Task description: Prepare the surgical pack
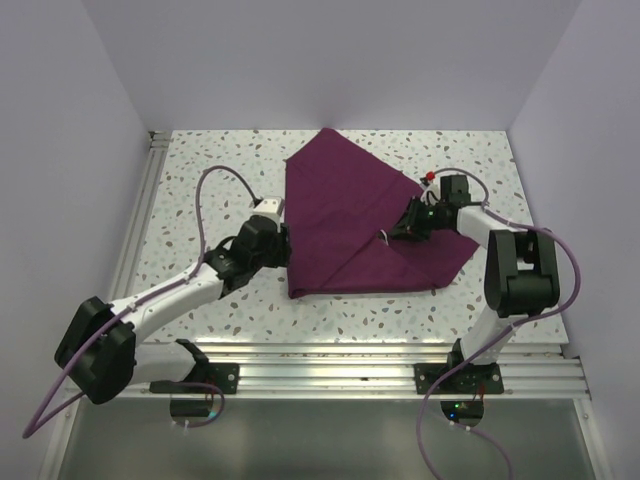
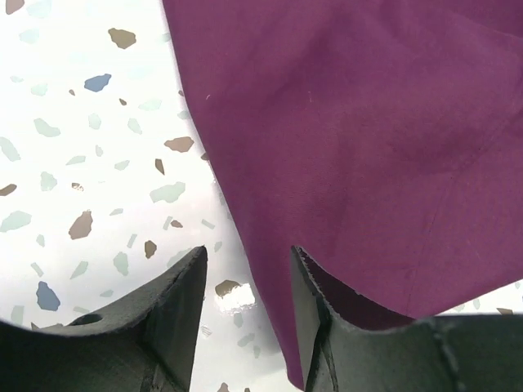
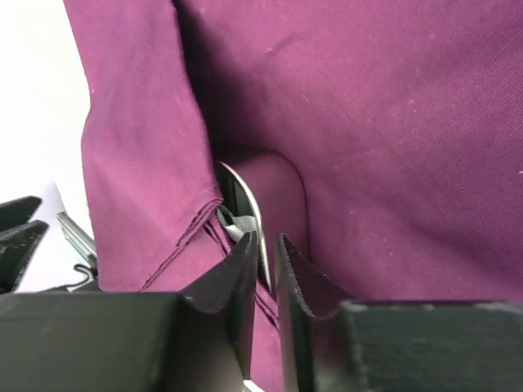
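Observation:
The surgical pack is a plum-purple cloth (image 1: 350, 220), partly folded into an angular shape in the middle of the speckled table (image 1: 200, 190). My left gripper (image 1: 283, 243) is at its left edge. In the left wrist view the jaws (image 2: 245, 253) are open and straddle the cloth's edge (image 2: 368, 122). My right gripper (image 1: 393, 236) rests on the cloth's right half. In the right wrist view it (image 3: 266, 238) is nearly shut on a raised hemmed fold of the cloth (image 3: 392, 122). A thin curved silvery edge (image 3: 245, 196) shows between the fingers.
White walls close the table in at the back and both sides. An aluminium rail (image 1: 400, 365) runs along the near edge and another (image 1: 140, 220) along the left side. Cables loop from both arms.

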Robot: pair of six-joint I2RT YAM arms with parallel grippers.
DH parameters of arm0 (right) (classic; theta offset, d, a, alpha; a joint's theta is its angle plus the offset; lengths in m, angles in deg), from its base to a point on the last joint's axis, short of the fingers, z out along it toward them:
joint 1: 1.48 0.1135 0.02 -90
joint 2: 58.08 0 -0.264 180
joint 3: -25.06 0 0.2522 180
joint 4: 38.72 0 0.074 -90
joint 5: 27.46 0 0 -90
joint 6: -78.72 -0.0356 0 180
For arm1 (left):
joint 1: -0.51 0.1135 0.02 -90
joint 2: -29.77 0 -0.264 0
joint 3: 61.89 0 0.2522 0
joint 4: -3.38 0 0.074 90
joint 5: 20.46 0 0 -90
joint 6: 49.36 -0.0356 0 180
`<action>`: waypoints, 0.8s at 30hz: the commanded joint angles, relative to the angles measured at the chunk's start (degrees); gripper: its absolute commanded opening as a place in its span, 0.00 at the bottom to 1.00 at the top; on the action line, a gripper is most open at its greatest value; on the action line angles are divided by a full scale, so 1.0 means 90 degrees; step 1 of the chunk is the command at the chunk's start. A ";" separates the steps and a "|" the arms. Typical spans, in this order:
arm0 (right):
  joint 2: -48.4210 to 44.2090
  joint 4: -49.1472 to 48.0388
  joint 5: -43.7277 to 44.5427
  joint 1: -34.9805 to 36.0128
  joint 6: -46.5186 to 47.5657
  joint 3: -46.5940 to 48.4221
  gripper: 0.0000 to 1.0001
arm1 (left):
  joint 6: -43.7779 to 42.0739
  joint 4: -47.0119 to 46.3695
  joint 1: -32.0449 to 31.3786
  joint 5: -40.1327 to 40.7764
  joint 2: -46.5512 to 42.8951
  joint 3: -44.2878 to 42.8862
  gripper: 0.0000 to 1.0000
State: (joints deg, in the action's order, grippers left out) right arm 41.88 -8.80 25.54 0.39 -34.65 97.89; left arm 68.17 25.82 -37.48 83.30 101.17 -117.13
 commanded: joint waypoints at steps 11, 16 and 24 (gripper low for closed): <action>0.0113 -0.0702 0.0214 0.0017 -0.0215 -0.0450 0.03 | 0.0252 -0.0339 0.0247 -0.0044 0.0495 -0.0099 0.58; 0.0055 -0.0790 0.0506 -0.0042 -0.0313 -0.0547 0.00 | 0.0320 -0.0633 0.0277 -0.0171 0.0504 0.0086 0.64; 0.0182 -0.0936 0.0419 -0.0051 -0.0372 -0.0528 0.00 | 0.0408 -0.1336 0.0306 -0.0844 0.0827 0.0282 0.63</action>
State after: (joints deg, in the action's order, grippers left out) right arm 42.91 -14.52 28.87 0.04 -37.39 93.17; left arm 70.31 19.42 -35.10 78.95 107.42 -115.90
